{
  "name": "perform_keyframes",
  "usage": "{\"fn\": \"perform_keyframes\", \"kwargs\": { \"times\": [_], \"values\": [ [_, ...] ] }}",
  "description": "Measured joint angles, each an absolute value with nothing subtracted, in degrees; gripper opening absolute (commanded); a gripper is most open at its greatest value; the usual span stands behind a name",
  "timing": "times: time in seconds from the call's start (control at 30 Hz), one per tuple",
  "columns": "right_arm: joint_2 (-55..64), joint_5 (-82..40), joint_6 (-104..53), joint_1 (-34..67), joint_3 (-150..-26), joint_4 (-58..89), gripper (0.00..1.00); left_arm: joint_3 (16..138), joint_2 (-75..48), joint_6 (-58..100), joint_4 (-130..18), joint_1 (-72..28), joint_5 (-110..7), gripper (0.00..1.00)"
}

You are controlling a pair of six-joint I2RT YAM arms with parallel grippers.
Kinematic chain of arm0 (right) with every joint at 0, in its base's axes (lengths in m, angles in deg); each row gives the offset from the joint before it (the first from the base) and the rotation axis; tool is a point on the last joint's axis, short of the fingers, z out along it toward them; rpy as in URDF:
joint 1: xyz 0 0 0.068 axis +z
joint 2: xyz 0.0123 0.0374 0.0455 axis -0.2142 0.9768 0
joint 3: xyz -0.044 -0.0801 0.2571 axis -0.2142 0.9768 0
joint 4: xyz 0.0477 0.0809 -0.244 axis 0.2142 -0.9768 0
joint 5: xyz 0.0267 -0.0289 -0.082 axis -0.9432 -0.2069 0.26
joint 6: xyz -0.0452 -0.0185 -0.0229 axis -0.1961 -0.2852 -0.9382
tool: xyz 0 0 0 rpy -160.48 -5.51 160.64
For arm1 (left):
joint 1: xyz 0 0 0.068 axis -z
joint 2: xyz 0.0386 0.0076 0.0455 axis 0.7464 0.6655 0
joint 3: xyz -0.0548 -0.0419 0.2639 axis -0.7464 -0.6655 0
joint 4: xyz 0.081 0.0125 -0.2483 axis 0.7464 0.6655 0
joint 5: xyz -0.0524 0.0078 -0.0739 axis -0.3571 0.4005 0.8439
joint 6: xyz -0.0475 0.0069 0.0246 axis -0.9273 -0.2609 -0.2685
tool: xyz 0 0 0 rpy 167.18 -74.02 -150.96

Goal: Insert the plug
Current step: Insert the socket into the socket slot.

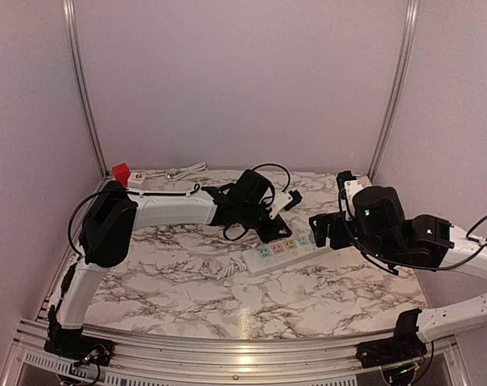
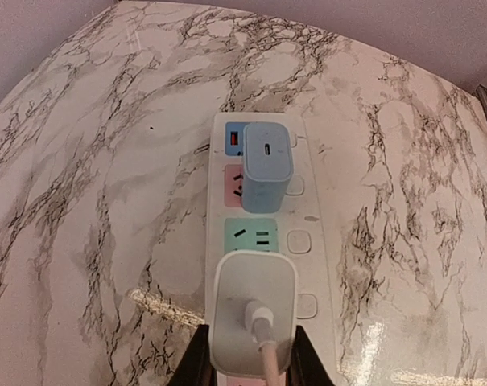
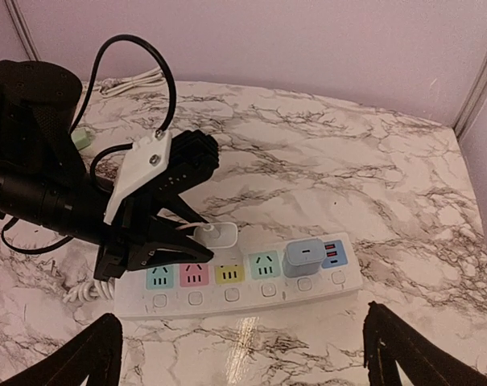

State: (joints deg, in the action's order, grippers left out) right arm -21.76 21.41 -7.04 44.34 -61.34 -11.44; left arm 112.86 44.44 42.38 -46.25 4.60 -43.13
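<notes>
My left pincer point(image 2: 251, 366) is clamped narrow on the white plug point(image 2: 253, 310), lower centre of frame, over the power strip point(image 2: 311, 201). Judgement: the plug is aligned but not yet seated; pressing down remains. My right pincer point(image 3: 239, 330) stands wide, empty.

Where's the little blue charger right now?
In the right wrist view, the blue charger sits on the power strip near its right end, between the green socket and the USB ports.
</notes>
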Motion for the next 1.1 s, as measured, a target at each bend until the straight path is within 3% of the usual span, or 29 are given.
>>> {"fn": "perform_keyframes", "kwargs": {
  "times": [1.1],
  "values": [
    [-22.0, 21.5, -6.1, 44.3, -59.4, -10.6, 0.98, 115.0, 47.0, 42.1, -43.4, 6.5, -46.2, 0.00]
  ]
}}
